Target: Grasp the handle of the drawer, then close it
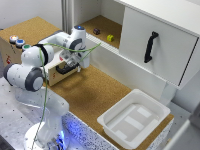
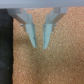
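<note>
The drawer (image 1: 59,73) is a small tan wooden front sticking out of a low wooden box (image 1: 11,54) at the exterior view's left. Its short black handle (image 1: 63,69) shows partly, just under my hand. My gripper (image 1: 71,66) hangs right at the drawer front, beside the handle; whether it touches is hidden by the hand. In the wrist view the gripper (image 2: 39,45) is open. Its two pale blue fingers (image 2: 31,34) stand apart with only tan surface between them. A black shape, likely the handle, shows along the left edge there.
Coloured buttons (image 1: 17,42) sit on top of the wooden box. A big white cabinet door (image 1: 156,44) with a longer black handle (image 1: 150,47) stands at the back right. A white plastic tub (image 1: 134,118) rests on the cork surface (image 1: 95,92) at the front right. Small objects (image 1: 110,37) lie on the shelf behind.
</note>
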Robot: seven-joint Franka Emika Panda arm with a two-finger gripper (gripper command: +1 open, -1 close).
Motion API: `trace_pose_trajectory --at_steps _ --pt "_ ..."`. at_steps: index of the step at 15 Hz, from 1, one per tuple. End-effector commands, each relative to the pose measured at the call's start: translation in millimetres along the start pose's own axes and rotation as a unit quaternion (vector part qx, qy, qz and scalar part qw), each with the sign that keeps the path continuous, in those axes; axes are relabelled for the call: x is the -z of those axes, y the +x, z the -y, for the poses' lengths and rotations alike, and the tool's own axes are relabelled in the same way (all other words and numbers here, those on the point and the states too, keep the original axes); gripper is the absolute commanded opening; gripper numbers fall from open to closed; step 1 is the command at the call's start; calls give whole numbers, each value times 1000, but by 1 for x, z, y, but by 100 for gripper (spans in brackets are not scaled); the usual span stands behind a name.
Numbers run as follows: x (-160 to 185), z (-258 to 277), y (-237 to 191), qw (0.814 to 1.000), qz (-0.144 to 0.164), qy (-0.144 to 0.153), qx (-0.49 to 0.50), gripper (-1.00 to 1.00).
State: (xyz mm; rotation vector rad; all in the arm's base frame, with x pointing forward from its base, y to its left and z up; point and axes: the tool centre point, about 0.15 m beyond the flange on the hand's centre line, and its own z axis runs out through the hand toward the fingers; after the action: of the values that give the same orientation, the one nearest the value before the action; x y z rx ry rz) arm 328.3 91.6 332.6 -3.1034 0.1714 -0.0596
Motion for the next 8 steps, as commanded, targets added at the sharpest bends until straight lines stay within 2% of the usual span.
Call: trace_pose_trajectory --at_steps 1,8 --pt "-31 27 8 999 -39 4 8 -100" --pt "-22 83 12 997 -49 22 61 -100"
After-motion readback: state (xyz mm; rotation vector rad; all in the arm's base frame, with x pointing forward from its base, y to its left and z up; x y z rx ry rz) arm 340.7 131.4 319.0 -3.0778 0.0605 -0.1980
